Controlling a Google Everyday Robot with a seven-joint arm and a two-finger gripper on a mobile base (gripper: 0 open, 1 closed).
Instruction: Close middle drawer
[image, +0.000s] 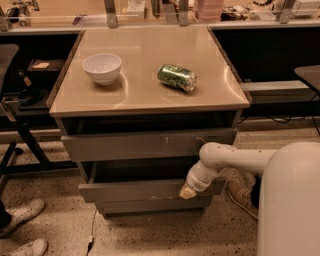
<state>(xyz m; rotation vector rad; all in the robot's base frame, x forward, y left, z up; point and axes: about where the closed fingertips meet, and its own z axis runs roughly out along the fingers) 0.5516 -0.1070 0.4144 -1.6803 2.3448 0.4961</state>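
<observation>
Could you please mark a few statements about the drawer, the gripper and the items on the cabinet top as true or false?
1. The middle drawer is pulled partly out. True.
2. The gripper hovers over the cabinet top. False: it is low down, at the right end of the middle drawer's front.
3. The green can stands upright. False: it lies on its side.
4. The white bowl sits on the cabinet top, left of the can in the camera view. True.
</observation>
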